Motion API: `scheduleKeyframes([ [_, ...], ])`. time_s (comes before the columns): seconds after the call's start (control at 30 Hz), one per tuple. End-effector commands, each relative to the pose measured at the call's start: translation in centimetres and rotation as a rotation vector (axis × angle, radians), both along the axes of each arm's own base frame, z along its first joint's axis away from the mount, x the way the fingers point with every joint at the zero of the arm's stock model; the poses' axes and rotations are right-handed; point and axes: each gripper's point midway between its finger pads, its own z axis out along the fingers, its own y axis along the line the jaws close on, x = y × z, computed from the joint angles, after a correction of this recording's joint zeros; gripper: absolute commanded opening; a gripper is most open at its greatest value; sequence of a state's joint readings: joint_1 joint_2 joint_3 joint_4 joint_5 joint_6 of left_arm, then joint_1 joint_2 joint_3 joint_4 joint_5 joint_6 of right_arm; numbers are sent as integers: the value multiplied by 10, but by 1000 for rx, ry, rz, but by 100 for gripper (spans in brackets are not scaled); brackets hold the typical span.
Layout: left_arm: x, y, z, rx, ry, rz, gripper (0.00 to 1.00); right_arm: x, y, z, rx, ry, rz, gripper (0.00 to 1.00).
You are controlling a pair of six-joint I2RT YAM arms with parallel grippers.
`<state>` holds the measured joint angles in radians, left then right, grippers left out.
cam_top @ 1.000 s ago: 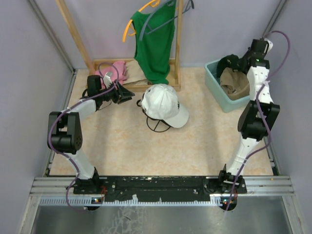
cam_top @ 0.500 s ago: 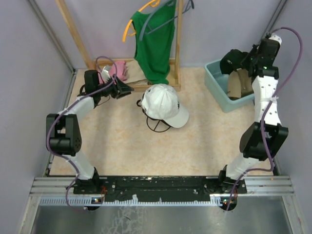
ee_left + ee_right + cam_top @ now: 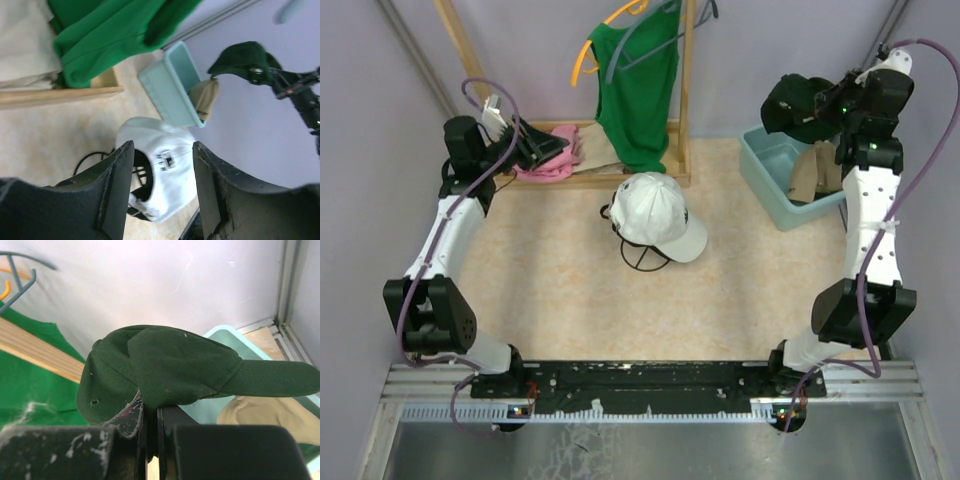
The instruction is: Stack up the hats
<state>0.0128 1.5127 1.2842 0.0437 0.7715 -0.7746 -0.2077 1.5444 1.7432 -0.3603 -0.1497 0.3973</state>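
My right gripper (image 3: 828, 108) is shut on the back edge of a black cap (image 3: 796, 102) and holds it in the air above the teal bin (image 3: 767, 172). In the right wrist view this cap (image 3: 170, 365) looks dark green, and the jaws (image 3: 150, 412) pinch its rim. A tan cap (image 3: 816, 170) lies in the bin. A white cap (image 3: 656, 214) sits at the table's middle, with a black wire stand (image 3: 640, 256) showing under it. My left gripper (image 3: 552, 150) is open and empty, raised by the pink cloth. Its wrist view looks past the gripper (image 3: 162, 147) at the white cap (image 3: 167, 167).
A wooden rack (image 3: 682, 95) at the back holds a green shirt (image 3: 638, 85) on an orange hanger (image 3: 588, 50). A pink cloth (image 3: 558, 158) lies on the rack's base. The bin stands at the back right, against the wall.
My right gripper has lifted the black cap up out of the bin. My left arm has risen and swung left and back, away from the white cap.
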Motion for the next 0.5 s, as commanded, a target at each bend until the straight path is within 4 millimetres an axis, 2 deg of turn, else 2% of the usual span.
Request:
scheduleKeyframes([
  [0.0,-19,-12,71,-58,-95,-73,57,-19,38,70,-43,-187,112,0],
  [0.1,-33,-33,101,-65,-133,-164,60,-26,63,74,-37,-200,169,0],
  [0.23,-54,-79,131,-51,-177,-294,66,-45,90,84,-6,-227,231,0],
  [0.33,-61,-110,142,-53,-188,-360,69,-66,110,92,36,-244,302,0],
  [0.47,-59,-127,146,-111,-190,-422,71,-92,139,94,93,-257,426,0],
])
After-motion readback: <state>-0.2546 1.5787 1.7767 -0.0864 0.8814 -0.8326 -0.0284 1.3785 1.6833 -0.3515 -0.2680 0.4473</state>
